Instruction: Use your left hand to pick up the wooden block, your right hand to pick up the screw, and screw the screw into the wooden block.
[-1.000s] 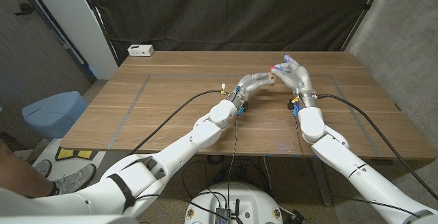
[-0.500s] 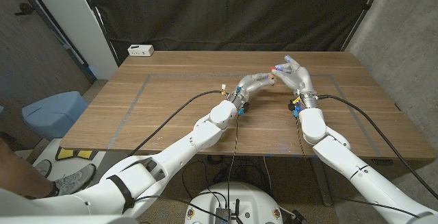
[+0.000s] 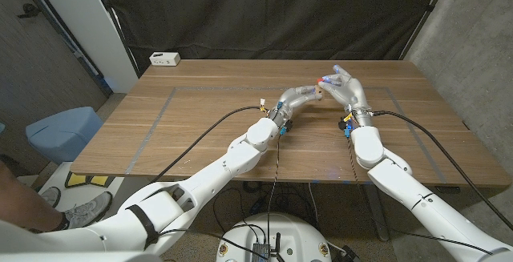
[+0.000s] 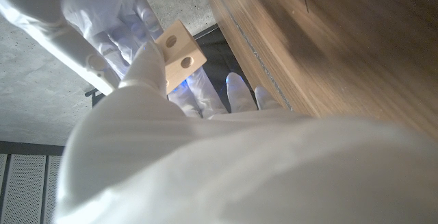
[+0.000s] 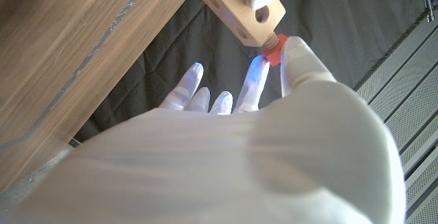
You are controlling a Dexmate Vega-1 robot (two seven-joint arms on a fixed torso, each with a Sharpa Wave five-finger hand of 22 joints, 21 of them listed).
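Observation:
Above the table's far middle, my left hand (image 3: 298,97) holds the pale wooden block (image 3: 318,94) off the surface. In the left wrist view the block (image 4: 179,51) shows two round holes, with my left hand (image 4: 205,148) gripping it from below. My right hand (image 3: 345,90) meets it from the right and pinches the red-headed screw (image 3: 324,80) between thumb and a finger, its other fingers spread. The right wrist view shows the screw (image 5: 272,53) set against the end of the block (image 5: 236,1), with my right hand (image 5: 239,148) behind it.
A white socket box (image 3: 164,58) sits at the table's back left corner. Grey tape lines (image 3: 160,111) mark a rectangle on the wooden table (image 3: 200,126). A blue bin (image 3: 62,130) stands on the floor to the left. Cables trail from both wrists.

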